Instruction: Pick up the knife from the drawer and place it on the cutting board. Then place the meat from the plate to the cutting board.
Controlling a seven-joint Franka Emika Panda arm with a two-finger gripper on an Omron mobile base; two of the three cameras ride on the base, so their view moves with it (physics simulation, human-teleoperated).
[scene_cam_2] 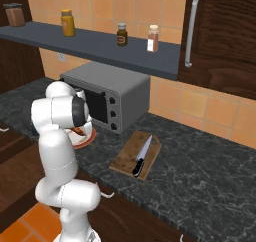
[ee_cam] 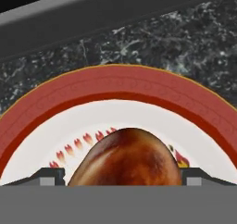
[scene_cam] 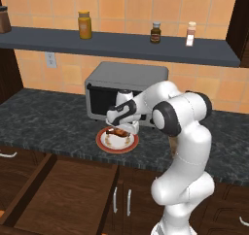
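The red-rimmed plate (scene_cam: 103, 142) (ee_cam: 120, 86) lies on the dark counter in front of the microwave. On it rests the browned meat (scene_cam: 114, 131) (ee_cam: 125, 158) (scene_cam_2: 76, 131). My gripper (scene_cam: 119, 130) (ee_cam: 122, 179) is down over the plate, open, one fingertip (ee_cam: 51, 177) on each side of the meat and close against it. The wooden cutting board (scene_cam_2: 125, 158) lies further right on the counter, and the knife (scene_cam_2: 141, 156) with its black handle lies on it. The brown drawer (scene_cam: 63, 195) stands pulled out below the counter edge, its inside bare.
A grey microwave (scene_cam: 126, 78) (scene_cam_2: 112, 93) stands right behind the plate. A dark shelf (scene_cam: 121, 44) above carries several spice jars. Cabinet doors with vertical handles (scene_cam: 121, 200) sit under the counter. A wall cabinet (scene_cam_2: 220, 36) hangs at the right.
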